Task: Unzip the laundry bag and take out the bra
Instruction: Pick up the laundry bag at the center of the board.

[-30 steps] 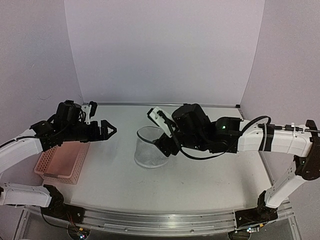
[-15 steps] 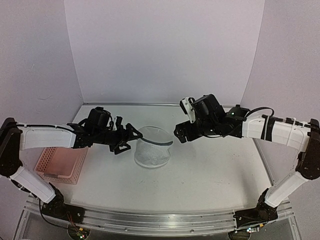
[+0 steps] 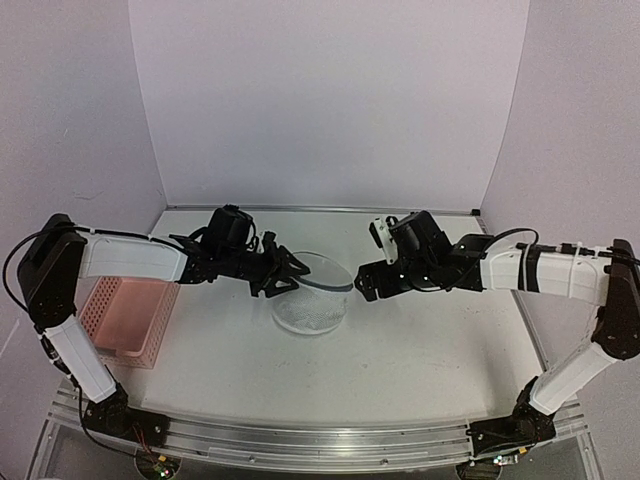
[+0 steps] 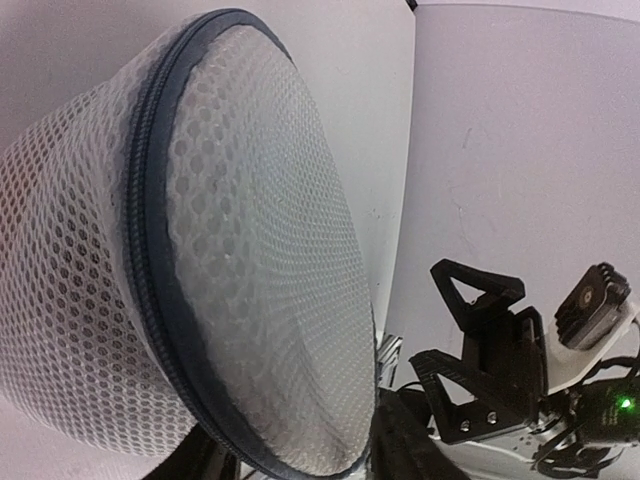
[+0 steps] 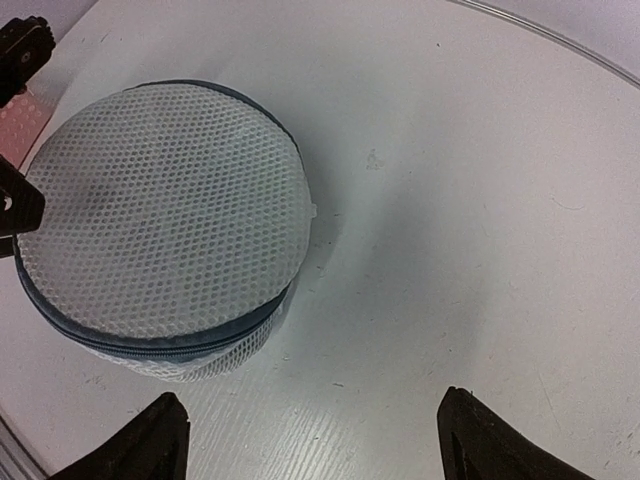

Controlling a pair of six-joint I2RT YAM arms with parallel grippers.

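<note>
The laundry bag (image 3: 312, 295), a short white mesh cylinder with a dark zip round its lid, stands mid-table with the zip shut. It fills the left wrist view (image 4: 230, 250) and lies at the left in the right wrist view (image 5: 160, 220). My left gripper (image 3: 284, 272) is at the bag's left rim, and its jaws (image 4: 310, 460) are closing on the lid edge, one finger on each side. My right gripper (image 3: 364, 282) hangs open just right of the bag, over bare table (image 5: 320, 440). The bra is out of view.
A pink lattice basket (image 3: 125, 318) stands at the left of the table, behind my left arm. White walls close in the back and both sides. The table's metal front rail (image 3: 300, 440) runs along the near edge.
My left arm swung right from above the basket to the bag's rim, and its jaws narrowed onto it. My right gripper pulled back from the bag to the right, still open.
</note>
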